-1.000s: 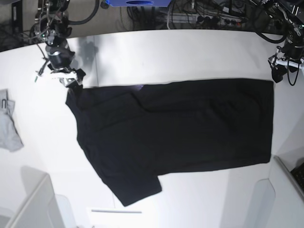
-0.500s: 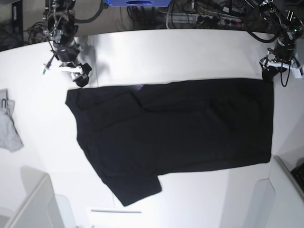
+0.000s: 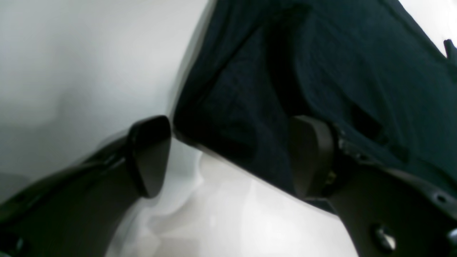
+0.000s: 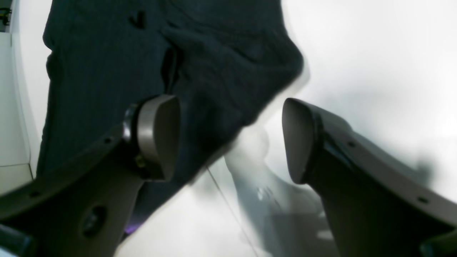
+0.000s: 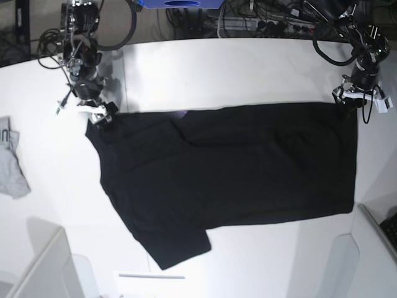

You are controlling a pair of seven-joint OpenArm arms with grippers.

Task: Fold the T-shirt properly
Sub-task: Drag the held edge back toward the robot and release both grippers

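**Q:** Any readable labels?

**A:** None. The T-shirt (image 5: 229,174) is plain black knit cloth, lying flat on the smooth white table (image 5: 217,68), with a purple sliver at its far edge.

**Q:** Jaw state?

**A:** My left gripper (image 3: 228,157) and right gripper (image 4: 230,139) stand released, each straddling a shirt corner, gripping nothing. A grey garment (image 5: 11,164) lies well apart.
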